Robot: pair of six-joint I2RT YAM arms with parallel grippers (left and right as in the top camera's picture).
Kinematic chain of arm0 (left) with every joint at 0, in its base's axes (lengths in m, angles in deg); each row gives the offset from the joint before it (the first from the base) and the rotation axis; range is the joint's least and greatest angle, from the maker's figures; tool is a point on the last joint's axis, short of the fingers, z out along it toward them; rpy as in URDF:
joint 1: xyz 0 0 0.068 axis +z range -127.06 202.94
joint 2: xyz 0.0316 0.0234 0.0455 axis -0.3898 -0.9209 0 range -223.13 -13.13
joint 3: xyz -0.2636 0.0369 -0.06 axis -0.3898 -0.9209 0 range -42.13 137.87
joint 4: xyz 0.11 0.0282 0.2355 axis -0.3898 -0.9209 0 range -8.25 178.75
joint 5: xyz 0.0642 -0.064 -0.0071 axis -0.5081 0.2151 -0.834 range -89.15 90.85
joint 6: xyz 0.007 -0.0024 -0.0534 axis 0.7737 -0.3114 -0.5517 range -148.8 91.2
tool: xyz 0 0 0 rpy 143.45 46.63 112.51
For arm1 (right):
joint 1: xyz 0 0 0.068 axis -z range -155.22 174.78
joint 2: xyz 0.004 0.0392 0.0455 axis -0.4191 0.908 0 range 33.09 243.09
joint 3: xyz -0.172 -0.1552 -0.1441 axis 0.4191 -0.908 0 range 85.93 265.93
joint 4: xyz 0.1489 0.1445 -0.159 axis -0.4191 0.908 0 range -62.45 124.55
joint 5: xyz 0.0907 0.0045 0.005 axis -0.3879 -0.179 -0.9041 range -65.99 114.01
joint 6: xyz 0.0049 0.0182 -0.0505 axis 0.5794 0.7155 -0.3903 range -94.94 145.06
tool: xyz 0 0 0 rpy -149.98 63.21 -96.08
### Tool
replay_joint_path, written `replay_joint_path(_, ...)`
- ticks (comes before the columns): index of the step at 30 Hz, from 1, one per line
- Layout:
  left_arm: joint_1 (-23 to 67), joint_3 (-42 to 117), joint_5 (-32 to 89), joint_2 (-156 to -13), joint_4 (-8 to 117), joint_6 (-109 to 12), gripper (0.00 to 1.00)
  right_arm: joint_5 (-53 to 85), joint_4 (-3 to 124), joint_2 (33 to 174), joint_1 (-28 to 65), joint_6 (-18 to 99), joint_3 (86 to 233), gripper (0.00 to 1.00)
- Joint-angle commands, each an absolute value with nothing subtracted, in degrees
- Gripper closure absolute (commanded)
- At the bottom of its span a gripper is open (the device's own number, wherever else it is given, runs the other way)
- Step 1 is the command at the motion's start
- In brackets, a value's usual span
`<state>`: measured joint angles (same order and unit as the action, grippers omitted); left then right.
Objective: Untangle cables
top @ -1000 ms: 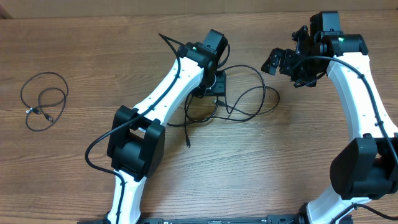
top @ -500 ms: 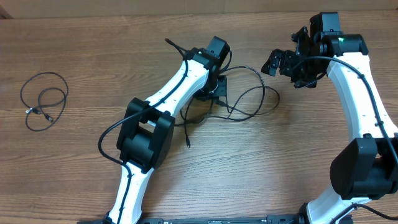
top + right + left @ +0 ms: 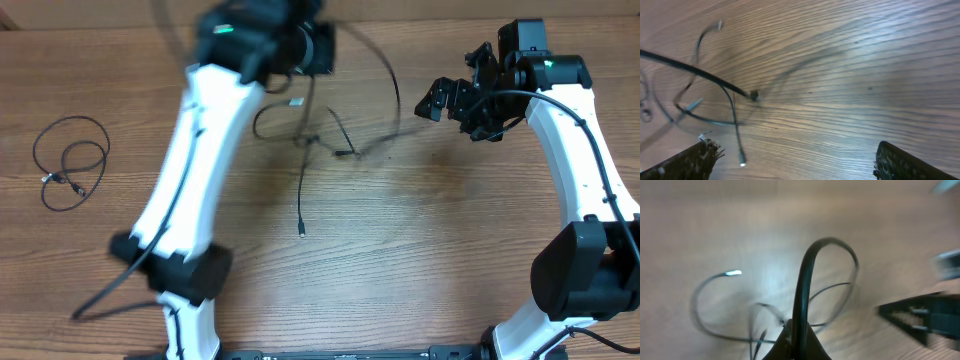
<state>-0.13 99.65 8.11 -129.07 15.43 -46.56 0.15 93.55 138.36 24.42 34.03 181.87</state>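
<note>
My left gripper (image 3: 312, 47) is raised over the table's far side, blurred, and shut on a black cable (image 3: 801, 285) that runs up between its tips (image 3: 798, 332) and arches over. The tangled cables (image 3: 318, 140) hang and trail below it. One strand drops to a plug end (image 3: 301, 233) on the wood, and a silvery plug (image 3: 733, 273) shows on another strand. My right gripper (image 3: 452, 100) hovers open to the right of the tangle, nothing between its fingers (image 3: 695, 161). A strand with a plug end (image 3: 742, 163) lies in front of it.
A separate small coiled cable (image 3: 70, 162) lies at the far left of the wooden table (image 3: 420, 260). In the left wrist view the right gripper (image 3: 925, 317) shows at the right edge.
The left gripper shut on a cable, then swung up and to the left, dragging the tangle off its spot and pulling it toward the table's far side. The right arm has not moved.
</note>
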Motion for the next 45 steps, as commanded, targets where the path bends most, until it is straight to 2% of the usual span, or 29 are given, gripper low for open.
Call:
replay_joint_path(1,2.32,103.36,7.42,-123.98,16.81,-40.79,0.96,-5.36,93.24,137.6,24.42,33.73,183.1,0.0)
replay_joint_path(6,8.88,104.15,8.31,-119.1,25.13,-45.71,0.96,-10.01,92.91,137.45,22.99,33.49,183.12,0.0)
replay_joint_path(11,14.3,104.15,17.36,-116.42,34.44,-52.38,0.96,-12.15,89.7,137.45,19.63,34.54,183.12,0.0)
replay_joint_path(16,17.49,104.15,28.88,-115.41,41.63,-57.84,0.96,-12.15,80.02,137.53,15.32,42.88,183.08,0.0)
replay_joint_path(23,21.73,104.19,36.27,-114.69,47.03,-65.36,0.96,-14.45,71.3,139.74,8.42,37.4,183.03,0.0)
replay_joint_path(27,27.7,104.24,43.17,-114.58,51.97,-72.55,0.96,-17.22,69.66,141.38,2.89,29.05,183.01,0.0)
replay_joint_path(30,32.07,104.24,46.5,-114.58,55.34,-77.49,0.96,-16.02,67.41,144.31,-1.24,26.91,183.01,0.0)
replay_joint_path(39,48.11,104.3,42.06,-113.12,56.19,-78.85,0.96,-14.67,67.43,147.24,-1.73,28.22,183.01,0.0)
replay_joint_path(43,56.83,104.3,38.23,-113.09,50.79,-74.63,0.96,-12.81,69.26,147.24,-1.44,28.22,183.03,0.0)
replay_joint_path(45,60.72,104.3,31.76,-113.09,45.04,-69.49,0.96,-11.35,71.01,147.24,-1.46,28.2,183.03,0.0)
